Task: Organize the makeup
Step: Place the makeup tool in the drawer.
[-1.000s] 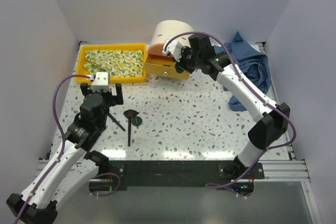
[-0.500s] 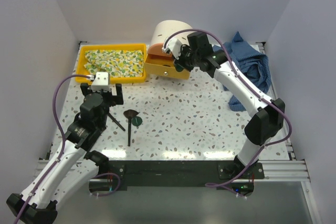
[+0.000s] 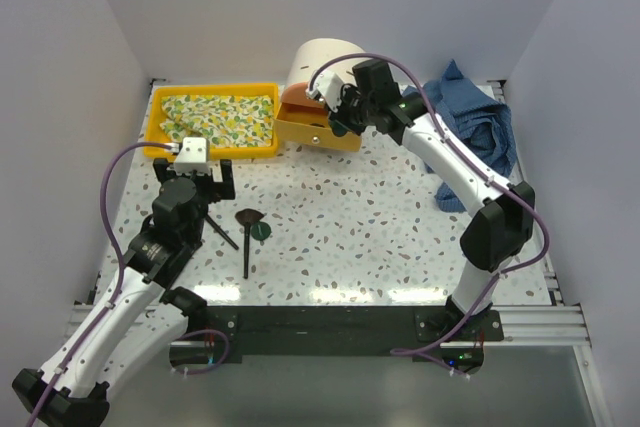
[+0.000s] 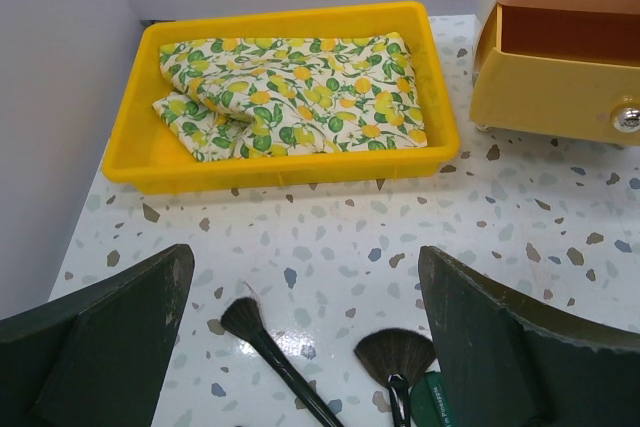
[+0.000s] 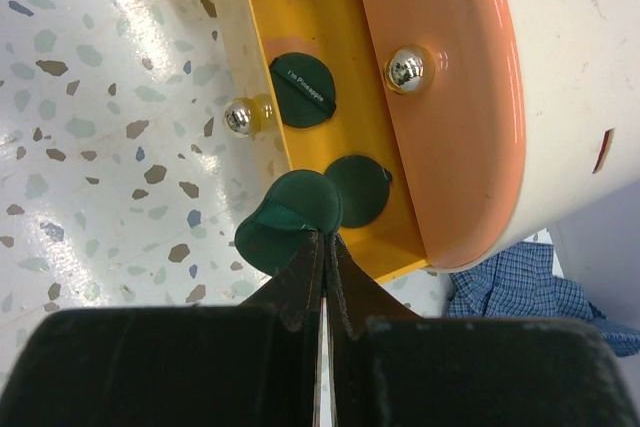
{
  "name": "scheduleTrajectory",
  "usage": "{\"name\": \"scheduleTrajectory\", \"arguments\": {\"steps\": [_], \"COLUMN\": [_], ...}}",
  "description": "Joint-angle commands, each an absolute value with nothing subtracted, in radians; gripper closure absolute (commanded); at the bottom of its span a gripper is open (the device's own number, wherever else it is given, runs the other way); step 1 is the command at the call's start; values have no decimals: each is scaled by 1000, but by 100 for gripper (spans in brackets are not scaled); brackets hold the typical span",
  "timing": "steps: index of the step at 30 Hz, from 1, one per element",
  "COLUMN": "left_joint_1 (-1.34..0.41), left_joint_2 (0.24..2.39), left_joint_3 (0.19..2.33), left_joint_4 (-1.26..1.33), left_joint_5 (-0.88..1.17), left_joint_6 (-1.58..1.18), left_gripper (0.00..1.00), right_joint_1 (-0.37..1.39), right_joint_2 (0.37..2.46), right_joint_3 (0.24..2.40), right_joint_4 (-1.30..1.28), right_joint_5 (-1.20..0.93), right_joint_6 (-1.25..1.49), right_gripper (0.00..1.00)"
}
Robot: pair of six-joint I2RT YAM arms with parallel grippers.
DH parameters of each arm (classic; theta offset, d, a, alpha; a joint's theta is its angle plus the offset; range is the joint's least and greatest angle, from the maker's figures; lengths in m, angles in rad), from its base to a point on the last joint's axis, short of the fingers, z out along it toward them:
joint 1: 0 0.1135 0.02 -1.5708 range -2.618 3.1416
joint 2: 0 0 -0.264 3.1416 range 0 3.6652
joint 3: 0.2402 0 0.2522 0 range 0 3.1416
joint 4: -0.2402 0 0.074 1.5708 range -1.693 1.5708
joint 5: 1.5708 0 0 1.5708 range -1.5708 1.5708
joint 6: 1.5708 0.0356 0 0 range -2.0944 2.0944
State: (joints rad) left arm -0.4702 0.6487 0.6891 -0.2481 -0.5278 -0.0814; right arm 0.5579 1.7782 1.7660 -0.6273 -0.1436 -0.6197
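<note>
Top external: speckled table (image 3: 380, 227), pale walls (image 3: 200, 7); left pincer (image 3: 195, 175) wide, right pincer (image 3: 340, 125) pinching disc (image 5: 285, 222).

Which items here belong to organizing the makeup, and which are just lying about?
Job: dark green round disc pinched in right gripper; two matching discs in open yellow drawer; fourth green disc, fan-headed dark brush and thin round-tipped brush on table.
Lying about: yellow-green leaf-patterned cloth in yellow plastic tray; crumpled blue cloth.

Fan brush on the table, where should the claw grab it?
The fan brush lies flat, so probably come straight down from above and pinch across its thin handle near the middle. The bristle head is soft, and a green disc sits right beside that head.
</note>
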Motion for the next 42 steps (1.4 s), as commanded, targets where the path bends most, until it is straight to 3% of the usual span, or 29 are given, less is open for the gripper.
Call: {"name": "scheduleTrajectory", "arguments": {"steps": [1, 16, 27, 29, 33, 37, 42], "left_joint_1": [-462, -463, -462, -462, -462, -462, -462], "left_joint_2": [644, 649, 649, 649, 652, 657, 669], "left_joint_3": [692, 692, 692, 692, 692, 692, 690], "left_joint_4": [-195, -195, -193, -195, -193, -195, -193], "left_joint_5": [-525, -522, -522, -522, -519, -512, -502], "left_joint_6": [-57, -55, -55, -55, -55, -55, -55], "left_gripper": [0, 0, 0, 0, 0, 0, 0], "right_joint_1": [552, 549, 540, 540, 537, 537, 535], "right_joint_2": [1775, 1815, 1902, 1913, 1910, 1872, 1819], "right_joint_3": [1815, 1856, 1896, 1904, 1899, 1852, 1835], "right_joint_4": [-609, -612, -563, -561, -565, -531, -540], "right_joint_5": [-149, -143, -34, -19, -23, -25, -54], "right_joint_6": [-600, -595, -589, -586, -574, -571, -551], "right_gripper": [99, 97, 89, 86, 67, 60, 57]}}
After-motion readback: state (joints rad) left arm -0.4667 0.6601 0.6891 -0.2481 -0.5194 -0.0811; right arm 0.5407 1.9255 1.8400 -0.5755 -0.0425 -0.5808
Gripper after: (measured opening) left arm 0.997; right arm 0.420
